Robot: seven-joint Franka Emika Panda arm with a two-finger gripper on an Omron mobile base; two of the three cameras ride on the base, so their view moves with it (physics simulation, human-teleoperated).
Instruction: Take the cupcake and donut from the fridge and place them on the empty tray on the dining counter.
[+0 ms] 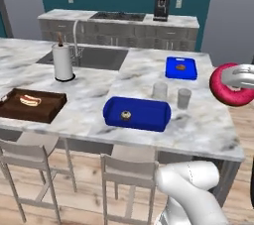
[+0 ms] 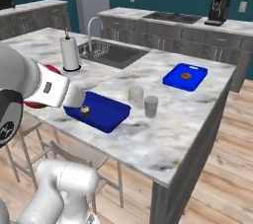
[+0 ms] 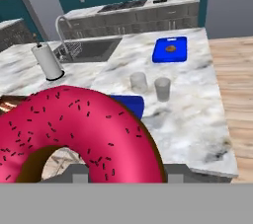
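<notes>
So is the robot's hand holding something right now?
Hand: closed on the donut, carried in the air beside the dining counter.

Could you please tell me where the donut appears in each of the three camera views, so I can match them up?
Left base view: the donut sits at the right edge, held off the counter's right end.
Right base view: a red sliver of it peeks from behind the white arm at the left.
Hand view: it fills the lower left, very close.
Shared landmark: the paper towel roll beside the sink.
</notes>
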